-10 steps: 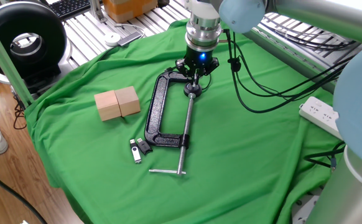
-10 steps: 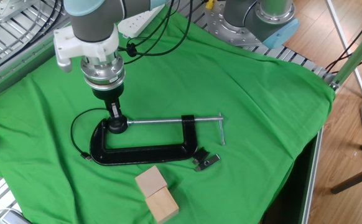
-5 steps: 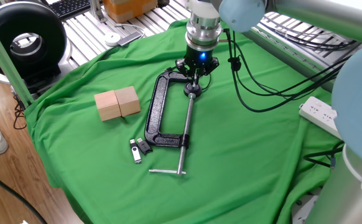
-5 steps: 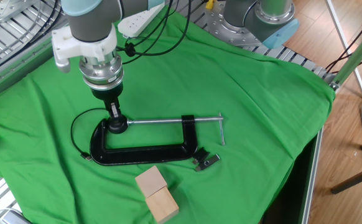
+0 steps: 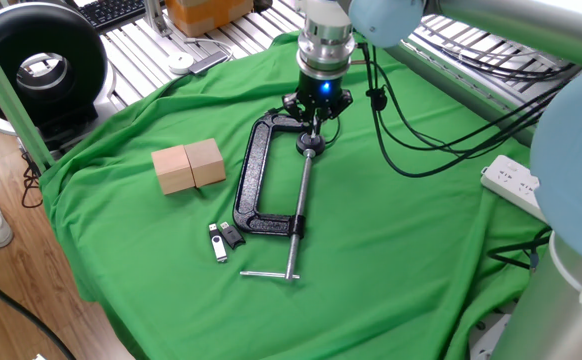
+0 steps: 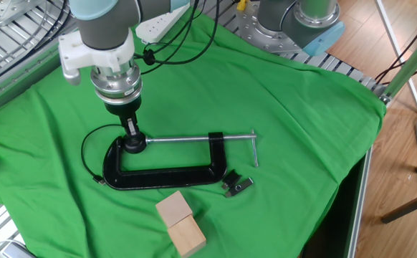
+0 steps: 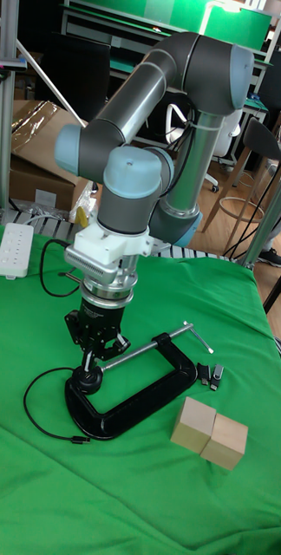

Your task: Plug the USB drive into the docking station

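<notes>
Two small USB drives lie side by side on the green cloth, one silver and one black, just beyond the foot of a black C-clamp. My gripper hangs straight down over the clamp's far end, right above the round docking station, a full clamp length from the drives. Its fingers stand close together and look shut, with nothing clearly between them. The docking station is in view.
Two light wooden blocks sit together beside the clamp. A thin black cable loops on the cloth near the gripper. A white power strip lies at the cloth's edge.
</notes>
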`<control>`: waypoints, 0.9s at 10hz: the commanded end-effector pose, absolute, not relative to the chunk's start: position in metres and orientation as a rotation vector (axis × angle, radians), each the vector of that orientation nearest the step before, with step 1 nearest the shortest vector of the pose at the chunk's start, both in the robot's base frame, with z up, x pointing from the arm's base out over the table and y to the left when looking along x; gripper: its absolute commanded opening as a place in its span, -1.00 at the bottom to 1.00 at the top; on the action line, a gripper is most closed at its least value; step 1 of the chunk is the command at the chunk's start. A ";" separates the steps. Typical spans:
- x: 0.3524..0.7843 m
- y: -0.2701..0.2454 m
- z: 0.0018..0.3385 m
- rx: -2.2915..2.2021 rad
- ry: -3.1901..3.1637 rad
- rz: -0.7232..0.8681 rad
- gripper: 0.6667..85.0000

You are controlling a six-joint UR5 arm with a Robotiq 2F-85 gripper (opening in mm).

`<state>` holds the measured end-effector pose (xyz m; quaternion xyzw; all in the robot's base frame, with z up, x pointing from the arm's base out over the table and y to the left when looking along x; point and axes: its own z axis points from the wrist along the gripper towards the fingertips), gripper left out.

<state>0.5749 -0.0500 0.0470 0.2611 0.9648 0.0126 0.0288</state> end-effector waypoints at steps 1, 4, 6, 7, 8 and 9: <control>0.576 -0.050 0.055 0.810 2.984 0.050 -0.98; 0.579 -0.051 0.060 0.782 2.993 0.029 -0.98; 0.579 -0.054 0.061 0.690 3.016 -0.010 -0.98; 0.578 -0.059 0.063 0.517 3.052 -0.030 -0.98; 0.584 -0.063 0.064 0.302 3.060 -0.045 -0.98; 0.591 -0.061 0.065 0.159 3.043 -0.035 -0.98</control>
